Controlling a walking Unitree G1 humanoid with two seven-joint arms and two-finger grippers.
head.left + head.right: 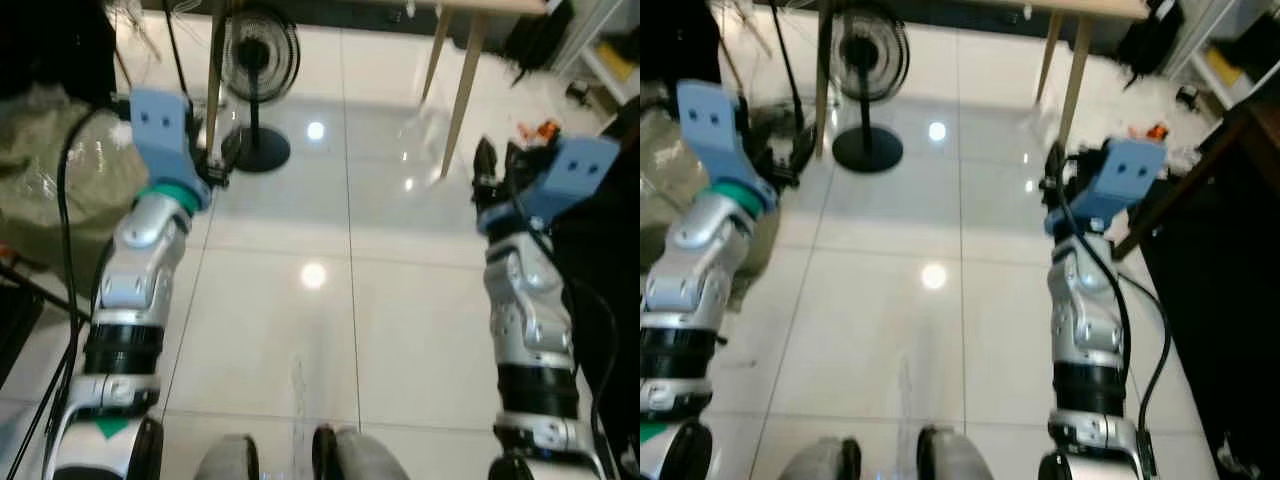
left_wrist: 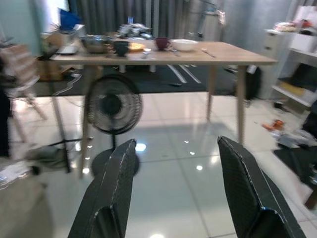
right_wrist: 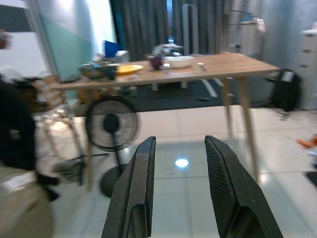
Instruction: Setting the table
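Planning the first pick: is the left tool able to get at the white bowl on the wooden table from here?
Probably not yet: the white bowl sits on the wooden table well beyond the open left tool, with bare floor between.

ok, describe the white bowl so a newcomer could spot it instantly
Find the long wooden table standing behind the black floor fan. Among the dishes grouped on its top, the white bowl sits beside a dark red cup. It is the only pale, wide, shallow dish there.

Dishes (image 2: 183, 44) on table (image 2: 233, 52) small but identifiable.
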